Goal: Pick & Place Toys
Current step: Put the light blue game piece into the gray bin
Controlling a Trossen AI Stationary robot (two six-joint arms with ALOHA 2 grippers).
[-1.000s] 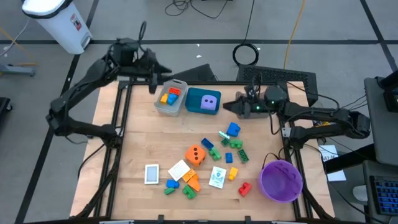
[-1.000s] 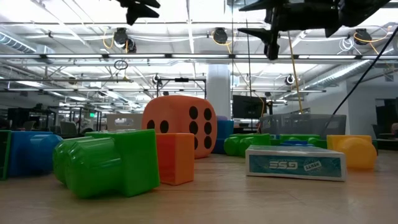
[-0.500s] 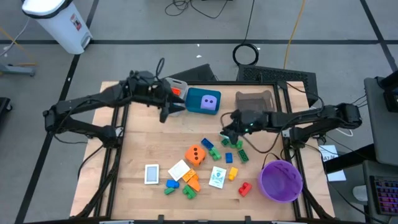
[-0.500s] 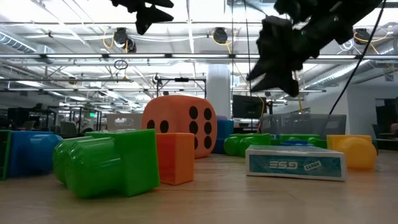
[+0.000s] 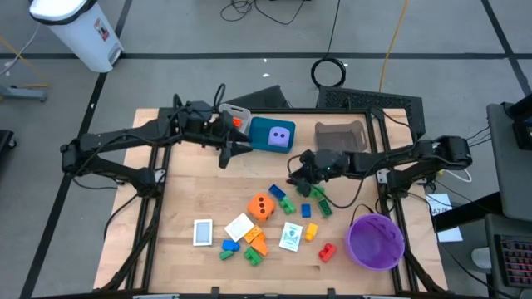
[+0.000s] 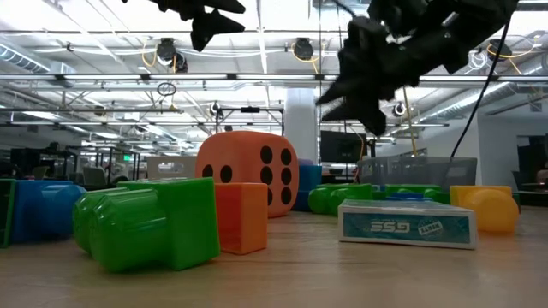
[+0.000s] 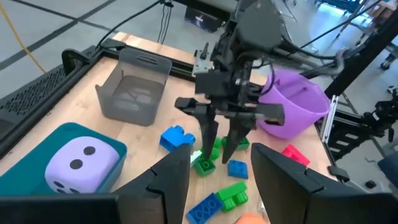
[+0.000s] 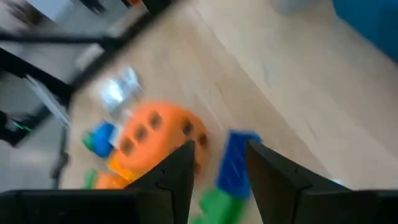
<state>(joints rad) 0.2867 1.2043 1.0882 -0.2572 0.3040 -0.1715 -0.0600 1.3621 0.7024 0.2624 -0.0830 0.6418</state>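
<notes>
High view: a wooden table [image 5: 179, 195] stands on grey floor. Toy bricks [image 5: 312, 199] lie scattered just at 6 o'clock of the right gripper [image 5: 297, 174]; the orange die [image 5: 262, 206] sits at its 7 o'clock. The left gripper [image 5: 229, 149] hangs beside the teal tray [image 5: 259, 133] holding the purple die [image 5: 281, 138].

Low view: both grippers hang above the bricks.

Left wrist view: the right gripper's fingers [image 7: 209, 134] stand apart, empty, over the green bricks. The left fingers [image 7: 169, 186] are apart too, empty.

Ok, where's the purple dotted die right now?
High view: the purple dotted die sits inside the teal tray at the table's far edge, just right of the left gripper.
</notes>
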